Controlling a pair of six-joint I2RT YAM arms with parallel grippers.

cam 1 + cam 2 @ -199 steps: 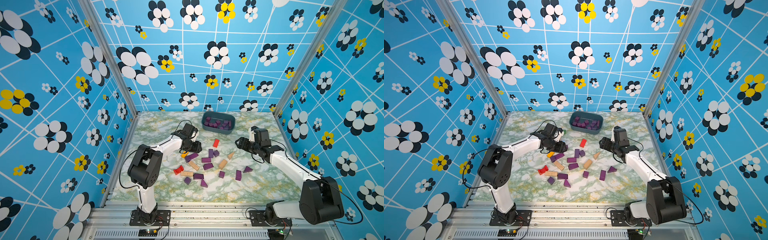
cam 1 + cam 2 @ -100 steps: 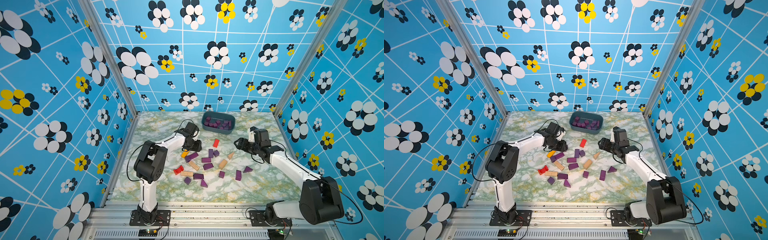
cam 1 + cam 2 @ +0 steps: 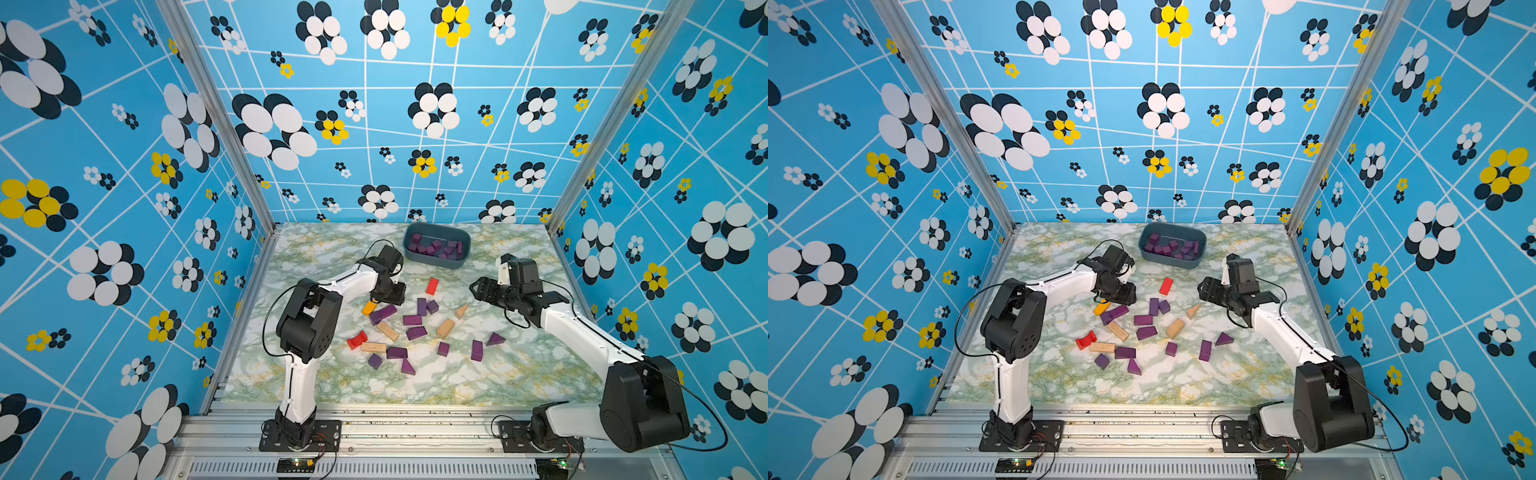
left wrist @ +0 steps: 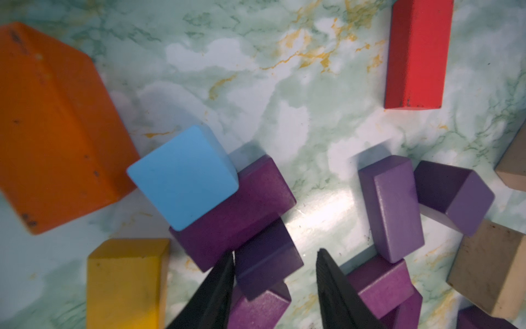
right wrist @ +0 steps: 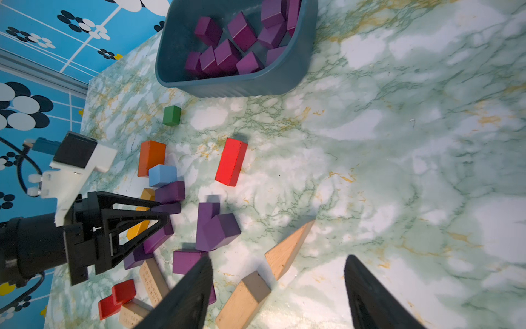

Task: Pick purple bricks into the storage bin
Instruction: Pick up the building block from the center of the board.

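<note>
Marble-print tabletop [image 3: 498,374] | left gripper [image 4: 275,252] straddles purple brick [image 4: 264,256] for binning, clamp not discernible | right gripper [image 5: 279,257] parted, empty, standing clear | storage bin [image 3: 434,262] part-filled

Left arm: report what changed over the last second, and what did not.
The left arm swung its elbow inward; the left gripper kept low over the same cluster and its jaws narrowed around a purple brick, though a firm grip cannot be confirmed. Nothing was lifted or released. The right gripper, open and empty, the loose blocks and the storage bin stayed put.
</note>
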